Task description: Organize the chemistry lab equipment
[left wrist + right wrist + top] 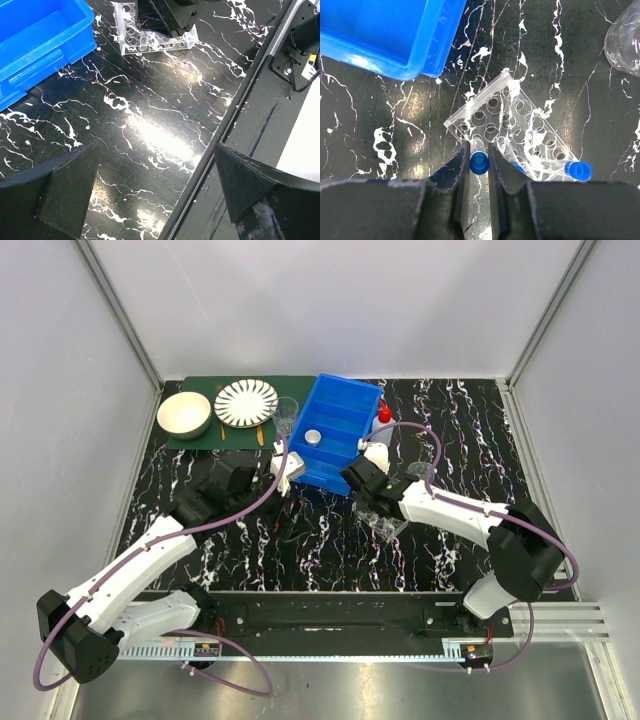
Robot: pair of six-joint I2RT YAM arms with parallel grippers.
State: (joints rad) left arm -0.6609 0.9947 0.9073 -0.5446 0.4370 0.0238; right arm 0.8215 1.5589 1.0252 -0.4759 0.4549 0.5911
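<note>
Tube axis: blue-capped tube [479, 161] is running bottom to top in the right wrist view, with its cap toward the bottom of the frame and its clear end pointing up at the tube rack [506, 120].
Tube place: it is sitting in the lower middle of that frame, above the black marbled table [380, 125], with its clear end reaching the rack's lower left edge.
Rack axis: the rack's long side is slanting from upper left to lower right.
Looks: the rack is showing clear plastic with rows of round holes. A second tube [570, 169] is lying across its lower right end, cap to the right.
Right jaws: they are gripping the blue-capped tube at its cap.
Left jaws: they are standing wide open above the table.
Surroundings: a blue bin [380, 35] is filling the upper left, close to the rack. A small clear beaker [625, 40] is sitting at the upper right edge. In the top view, a red-nozzled squeeze bottle [383, 415] is showing at the bin's right side.
</note>
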